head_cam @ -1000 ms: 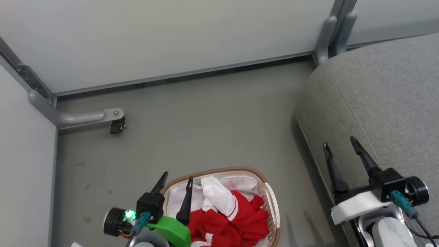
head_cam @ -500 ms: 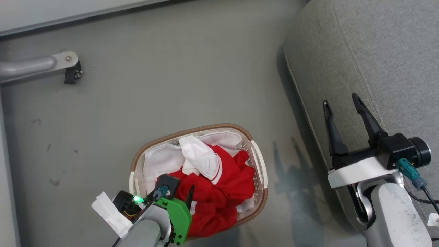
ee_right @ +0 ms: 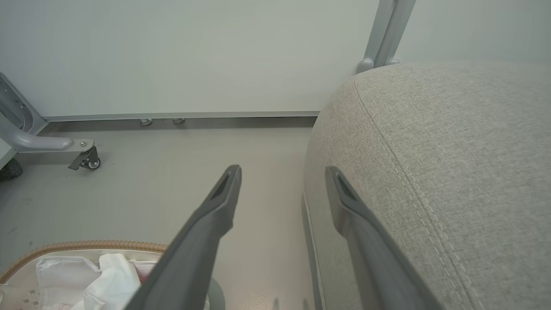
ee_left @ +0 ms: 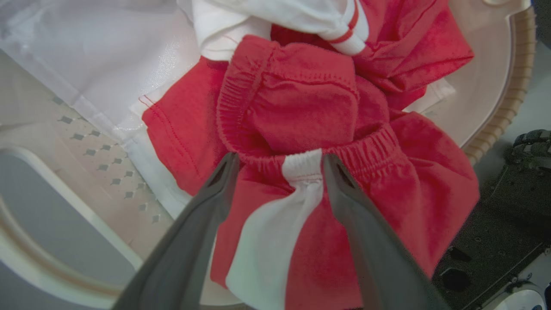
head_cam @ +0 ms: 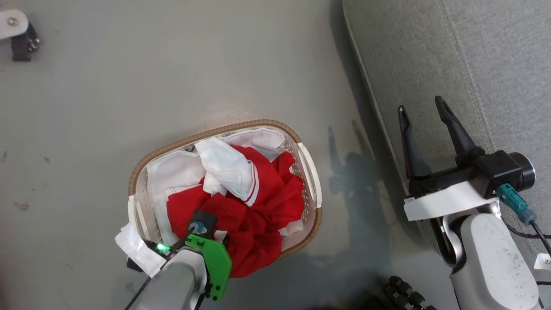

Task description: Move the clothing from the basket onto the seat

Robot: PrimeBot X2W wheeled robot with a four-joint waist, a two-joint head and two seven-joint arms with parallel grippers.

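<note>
The left claw (ee_left: 280, 159) has its fingers apart, straddling the white-striped elastic waistband of the clothing (ee_left: 297, 99) without clamping it. The red heap lies mostly inside the basket (head_cam: 215, 129), which sits on the floor (head_cam: 129, 64) near the seat (head_cam: 473, 51). The right claw (head_cam: 420, 105) hangs spread and empty over the seat's edge. Nothing red lies on the visible seat, so I judge the task barely begun, with the first grasp not yet made.
</note>
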